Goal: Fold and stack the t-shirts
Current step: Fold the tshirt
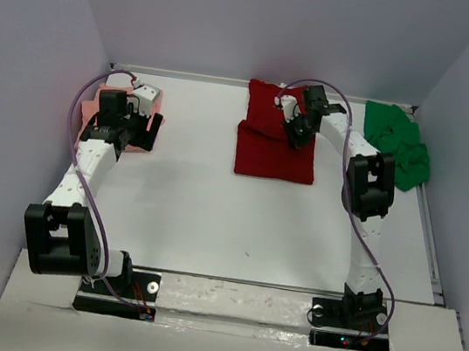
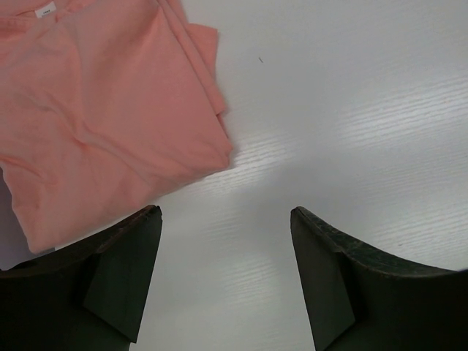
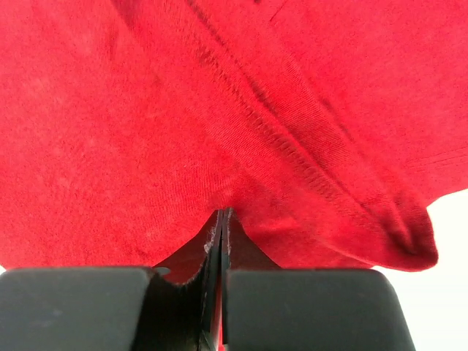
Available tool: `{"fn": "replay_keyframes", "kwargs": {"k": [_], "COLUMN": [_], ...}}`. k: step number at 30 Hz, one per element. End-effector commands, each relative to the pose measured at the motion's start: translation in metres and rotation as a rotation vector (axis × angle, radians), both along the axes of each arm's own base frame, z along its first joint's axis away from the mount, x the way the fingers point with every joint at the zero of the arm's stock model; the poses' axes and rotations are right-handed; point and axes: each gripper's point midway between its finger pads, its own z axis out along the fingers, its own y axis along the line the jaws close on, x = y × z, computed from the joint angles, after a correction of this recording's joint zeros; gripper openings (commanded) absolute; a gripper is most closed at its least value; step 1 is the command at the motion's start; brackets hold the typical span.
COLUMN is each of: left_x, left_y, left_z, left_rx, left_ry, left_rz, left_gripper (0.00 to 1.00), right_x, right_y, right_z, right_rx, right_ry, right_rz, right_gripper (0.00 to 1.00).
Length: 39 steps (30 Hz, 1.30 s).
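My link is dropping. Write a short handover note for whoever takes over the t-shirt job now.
Left gripper: open, empty, over the table beside the salmon pink cloth t-shirt, far left, roughly folded.
Right gripper: shut on a fold of the dark red cloth t-shirt, far centre, partly folded.
Bright green cloth t-shirt: crumpled, far right.
Nothing stacked yet. To do: finish red, fold green, stack all three.

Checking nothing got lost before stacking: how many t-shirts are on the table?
3. Dark red t-shirt at the middle rear, gripped by the right pincer; salmon pink t-shirt rear left, beside the left pincer; bright green t-shirt crumpled rear right. No others visible.
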Motion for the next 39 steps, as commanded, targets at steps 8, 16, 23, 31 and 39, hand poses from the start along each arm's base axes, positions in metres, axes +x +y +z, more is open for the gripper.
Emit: {"fn": "replay_keyframes", "kwargs": {"k": [8, 16, 23, 31, 39], "left_x": [0.007, 0.007, 0.008, 0.008, 0.009], "left_y": [0.005, 0.006, 0.006, 0.007, 0.008], "left_z": [0.014, 0.012, 0.012, 0.010, 0.008], "left_rx": [0.013, 0.018, 0.022, 0.024, 0.027], "left_ry": [-0.040, -0.037, -0.039, -0.032, -0.024], "left_rz": [0.014, 0.014, 0.013, 0.015, 0.016], "left_gripper": [0.82, 0.82, 0.82, 0.82, 0.82], "right_x": [0.026, 0.041, 0.058, 0.076, 0.125], "right_y": [0.007, 0.005, 0.004, 0.000, -0.011], "right_z": [0.000, -0.001, 0.013, 0.019, 0.049], "right_rx": [-0.054, -0.075, -0.076, -0.105, -0.159], "right_ry": [-0.081, -0.122, -0.220, -0.291, -0.485], "right_rz": [0.018, 0.003, -0.021, -0.038, -0.149], "right_gripper": [0.00, 0.00, 0.00, 0.00, 0.00]}}
